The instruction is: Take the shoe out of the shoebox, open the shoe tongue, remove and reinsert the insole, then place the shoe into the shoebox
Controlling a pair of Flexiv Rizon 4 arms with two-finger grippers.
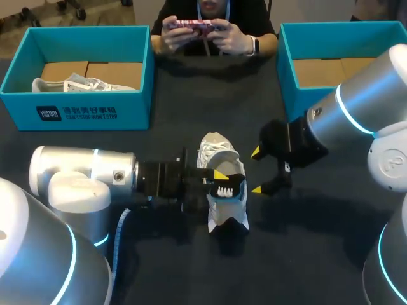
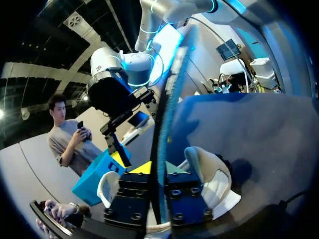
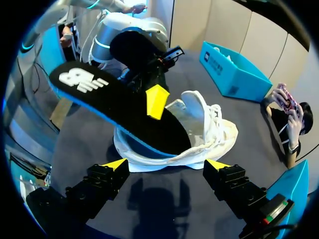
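Left jaws pinch the black insole (image 3: pixel 114 107), one end inside the white shoe (image 3: pixel 214 134) on the table (image 1: pixel 318 254). Right jaws stand wide apart, just beside the shoe.

We see a white shoe (image 1: pixel 217 152) on a dark table (image 1: pixel 318 254), and a black insole (image 3: pixel 114 109) edged in blue with a white logo. The shoebox (image 1: pixel 95 114) is teal with black print, and our fingertips (image 3: pixel 115 164) are bright yellow.
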